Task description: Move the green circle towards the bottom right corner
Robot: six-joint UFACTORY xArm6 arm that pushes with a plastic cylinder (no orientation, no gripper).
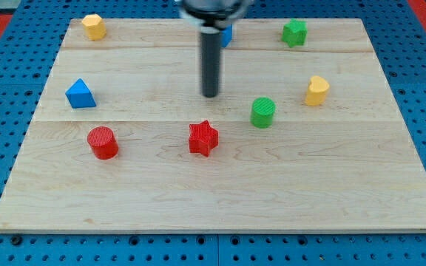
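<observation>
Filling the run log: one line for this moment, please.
tool: my tip up-left of green circle, apart | red star below tip | push: not begun

Bright, even light; soft short shadows; sharp focus except on the moving tool.

My tip (pixel 211 94) left of green circle (pixel 263 112)

Pale wooden board (pixel 220 199), carrying green circle (pixel 263 112), red star (pixel 203 138), red cylinder (pixel 103 142), blue triangle (pixel 80 94), yellow blocks, green star (pixel 295 32)
</observation>
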